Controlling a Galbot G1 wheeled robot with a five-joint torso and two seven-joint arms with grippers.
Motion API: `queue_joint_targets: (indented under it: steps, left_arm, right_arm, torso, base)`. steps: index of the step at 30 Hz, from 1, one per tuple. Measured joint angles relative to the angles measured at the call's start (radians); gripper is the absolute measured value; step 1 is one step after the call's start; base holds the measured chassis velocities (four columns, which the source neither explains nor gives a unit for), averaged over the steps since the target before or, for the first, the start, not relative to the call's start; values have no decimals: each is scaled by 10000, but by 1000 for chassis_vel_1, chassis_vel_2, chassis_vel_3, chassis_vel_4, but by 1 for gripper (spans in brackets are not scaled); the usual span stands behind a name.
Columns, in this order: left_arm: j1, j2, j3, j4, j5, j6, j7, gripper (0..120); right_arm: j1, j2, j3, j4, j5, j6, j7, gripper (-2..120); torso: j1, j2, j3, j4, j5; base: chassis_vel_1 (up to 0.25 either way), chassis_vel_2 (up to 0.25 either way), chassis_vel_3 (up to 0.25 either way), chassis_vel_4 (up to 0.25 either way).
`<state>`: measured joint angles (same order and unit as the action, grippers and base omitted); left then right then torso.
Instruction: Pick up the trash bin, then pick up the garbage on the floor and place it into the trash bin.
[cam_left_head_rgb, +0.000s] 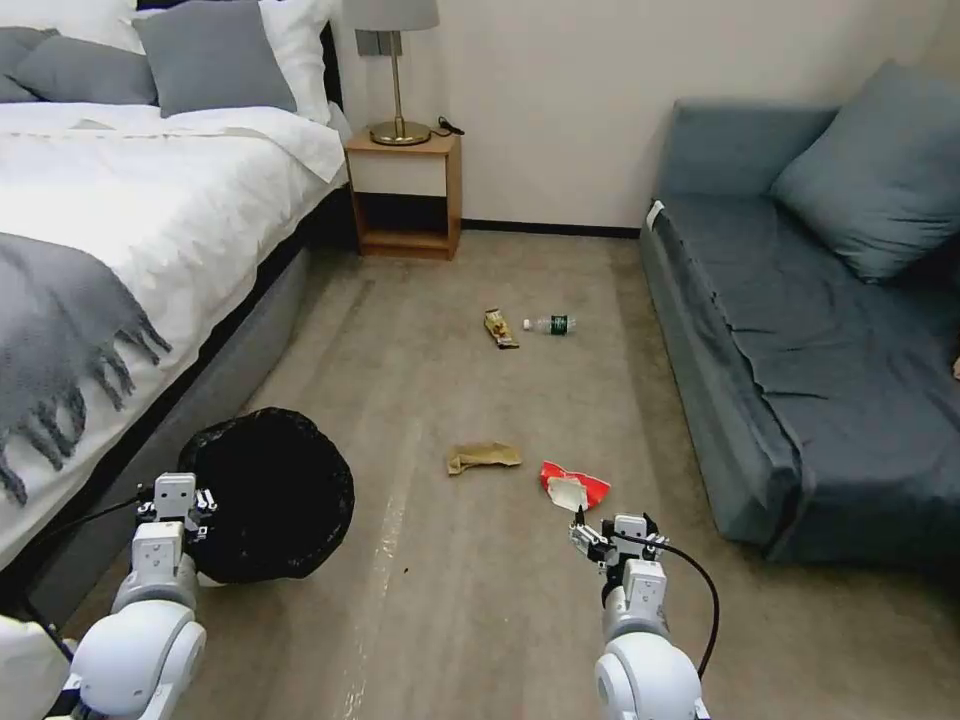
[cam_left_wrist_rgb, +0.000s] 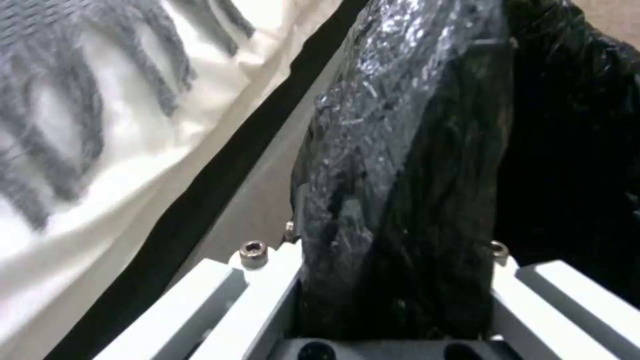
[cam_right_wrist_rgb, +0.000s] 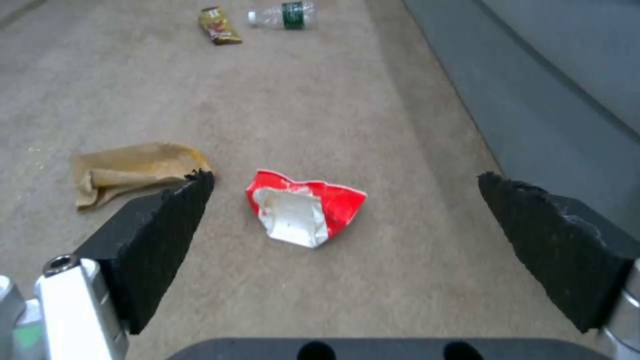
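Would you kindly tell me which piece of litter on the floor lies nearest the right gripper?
The red-and-white crushed carton, just ahead of the open right gripper. The crumpled brown paper bag lies farther left; the snack wrapper and bottle lie far beyond.

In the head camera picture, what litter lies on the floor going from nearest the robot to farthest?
Red-and-white carton → brown paper bag → snack wrapper and bottle, the last two about level, the wrapper to the left.
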<state>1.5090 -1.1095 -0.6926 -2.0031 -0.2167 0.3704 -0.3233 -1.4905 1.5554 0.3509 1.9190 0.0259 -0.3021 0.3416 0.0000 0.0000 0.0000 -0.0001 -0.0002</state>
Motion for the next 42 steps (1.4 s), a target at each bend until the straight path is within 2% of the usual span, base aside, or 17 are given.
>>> queue_joint_targets:
  steps: [33, 42]
  left_arm:
    - [58, -6, 81, -16, 4, 7, 97, 4]
    - [-143, -15, 152, 184, 16, -10, 119, 4]
  right_arm:
    - [-102, 63, 8, -306, -431, 307, -122, 100]
    - [61, 52, 12, -501, -406, 337, -122, 100]
  torso:
    - [1, 0, 0, 0, -10]
    - [0, 0, 0, -1, 4]
  base:
    - [-99, 95, 105, -97]
    - [-120, 110, 112, -103]
